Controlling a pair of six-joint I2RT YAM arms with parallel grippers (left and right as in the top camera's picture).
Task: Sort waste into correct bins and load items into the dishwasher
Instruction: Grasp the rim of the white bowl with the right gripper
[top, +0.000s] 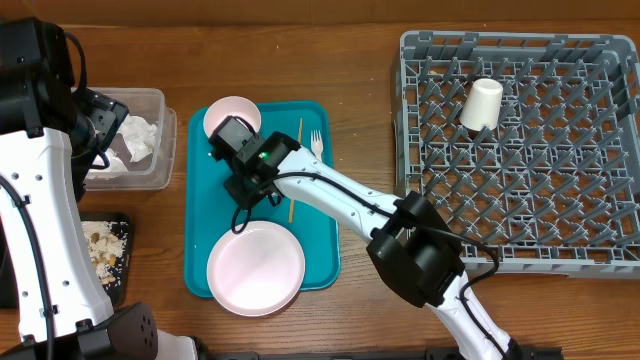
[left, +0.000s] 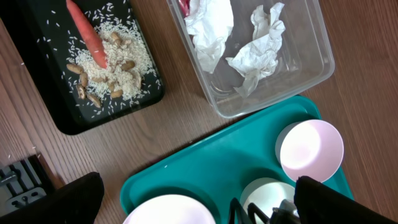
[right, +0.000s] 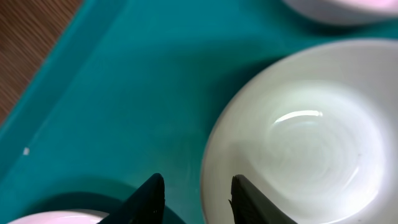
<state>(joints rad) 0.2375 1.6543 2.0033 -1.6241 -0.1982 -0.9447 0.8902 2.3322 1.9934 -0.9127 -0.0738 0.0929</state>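
My right gripper is low over the teal tray, open. Its jaws straddle the rim of a small white bowl, one finger inside and one outside, with small gaps showing. A pinkish bowl sits just beyond, and the pink plate lies at the tray's near end. The fork and wooden stick lie on the tray's right side. My left gripper hangs wide open and empty above the clear tub. A white cup rests in the grey dish rack.
The clear tub left of the tray holds crumpled napkins and a red wrapper. The black tray carries a carrot piece, rice and nuts. My right arm stretches across the table from the rack side.
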